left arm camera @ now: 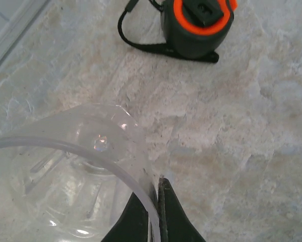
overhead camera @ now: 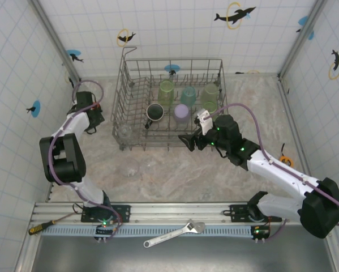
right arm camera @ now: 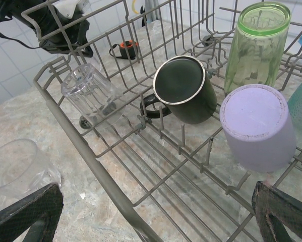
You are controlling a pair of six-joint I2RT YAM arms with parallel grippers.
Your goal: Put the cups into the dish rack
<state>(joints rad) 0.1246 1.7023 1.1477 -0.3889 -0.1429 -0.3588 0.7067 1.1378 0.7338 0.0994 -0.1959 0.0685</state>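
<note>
At the left of the overhead view, beside the dish rack (overhead camera: 172,60), the left arm (overhead camera: 64,156) is stretched out over the marble surface (overhead camera: 214,181). Its wrist camera shows the left jaws pressed together on the rim of a clear cup (left arm camera: 65,171), the thin wall caught between them. That pinch looks like a sensible hold for a slippery tumbler whose body may be too wide to span. I cannot tell whether the cup rests on the surface or hangs just above it. An orange-and-black tape measure (left arm camera: 198,25) lies near it at the top of that frame and is no part of the job. Near the middle of the overhead view the right jaws stand wide apart and hold nothing, poised over the rack's near rail, probably parked clear of the other arm. Inside the rack the cups are upturned or tipped against the tines, likely to drain: a green cup (right arm camera: 254,45), a lavender cup (right arm camera: 256,126), a black mug (right arm camera: 183,91) on its side, and a clear one (right arm camera: 90,91) towards the near left corner. Another clear cup (right arm camera: 14,164) sits on the surface outside the rail — not yet loaded.
</note>
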